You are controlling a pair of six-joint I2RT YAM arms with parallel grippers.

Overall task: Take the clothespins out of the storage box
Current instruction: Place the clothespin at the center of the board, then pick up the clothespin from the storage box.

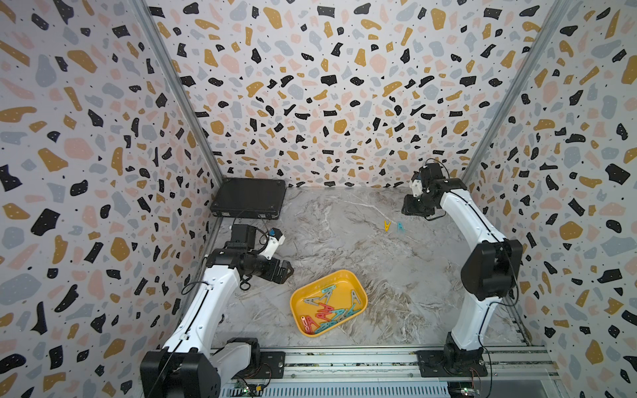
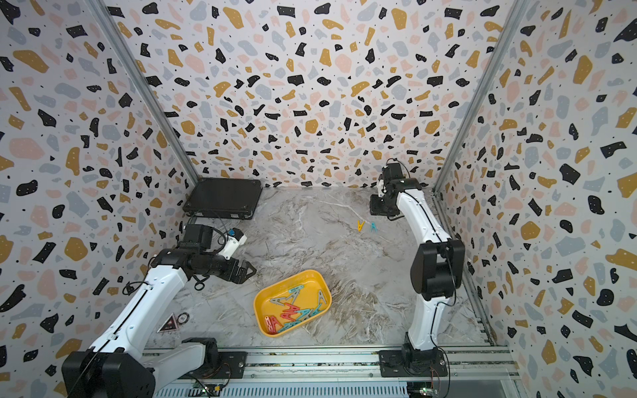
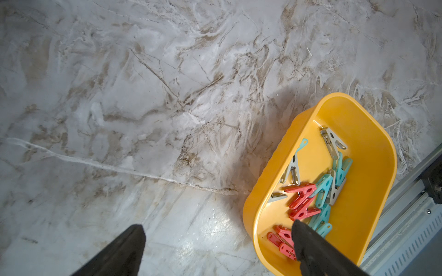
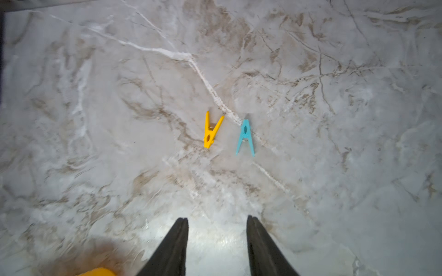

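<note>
A: How are the top views set?
B: High at the front, aimed down over the whole counter [image 1: 344, 234].
A: The wrist views?
B: Held close above it; the storage box [image 3: 375, 172] is shared with the left one.

Arm links [image 1: 463, 220]: rounded glossy white shells.
Joints [image 1: 491, 270]: chunky matte black housings.
Cables [image 1: 193, 283]: thin, black, running along the shells (one loops free).
Base plates [image 1: 451, 361]: black, screwed to an aluminium rail [image 1: 344, 360].
Right gripper [image 4: 217, 218]: black tapered fingers [image 4: 172, 246].
</note>
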